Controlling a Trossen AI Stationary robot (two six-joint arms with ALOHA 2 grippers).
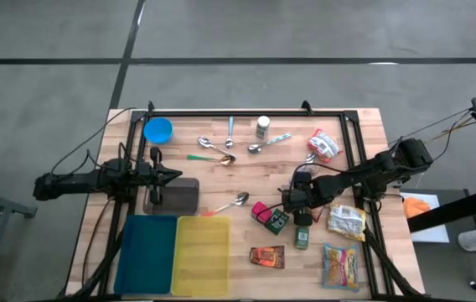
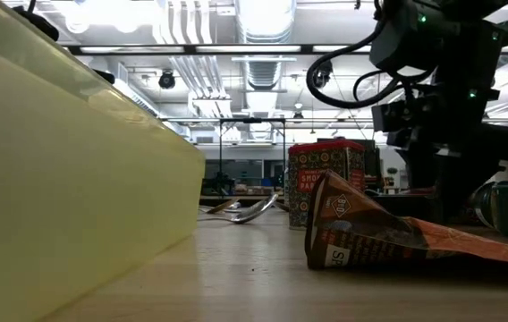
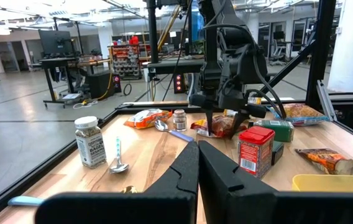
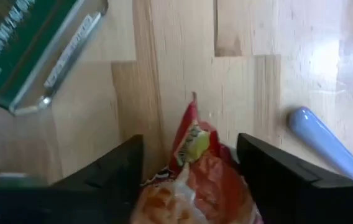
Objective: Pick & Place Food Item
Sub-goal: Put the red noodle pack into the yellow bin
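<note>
Table [image 1: 246,180] from above first: my right gripper [image 1: 295,201] is low among the packets right of centre, the left gripper [image 1: 175,175] waits over a grey tray [image 1: 179,195] on the left; I count three trays, one blue [image 1: 144,253], one yellow and one grey [image 1: 201,254], one blue bowl [image 1: 158,130], and about five spoons. Low view: a crumpled brown packet [image 2: 388,234] lies in front, a red tin [image 2: 325,183] behind it; the right arm comes down behind them. Left wrist view: the left fingers [image 3: 183,174] are pressed together on nothing; one spice jar [image 3: 90,141] stands near. Right wrist view: a red snack packet [image 4: 195,171] sits between my spread right fingers [image 4: 111,168], its tip poking forward; I cannot tell whether they touch it; a green box [image 4: 33,43] lies beside.
</note>
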